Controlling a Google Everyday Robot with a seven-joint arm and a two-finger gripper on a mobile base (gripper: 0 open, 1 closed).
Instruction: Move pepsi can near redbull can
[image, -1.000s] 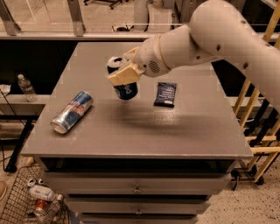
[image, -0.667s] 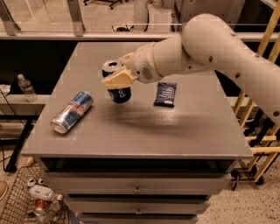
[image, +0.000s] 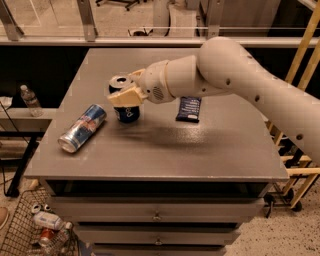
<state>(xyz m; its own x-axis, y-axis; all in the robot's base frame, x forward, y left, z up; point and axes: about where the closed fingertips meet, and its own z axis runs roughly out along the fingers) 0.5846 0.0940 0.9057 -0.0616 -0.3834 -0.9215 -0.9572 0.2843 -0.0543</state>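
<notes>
Pepsi can (image: 126, 112) sits upright in the pincer (image: 125, 96), which is clamped round its upper half, a little left of the bench's (image: 200, 150) middle. The redbull can (image: 82, 128) lies on its side by the left edge, near but apart. I'd judge the job mostly done, with only a short carry toward that edge, setting down and release left.

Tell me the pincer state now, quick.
Pincer: closed on the upright pepsi can, over the table, just right of the lying redbull can.
</notes>
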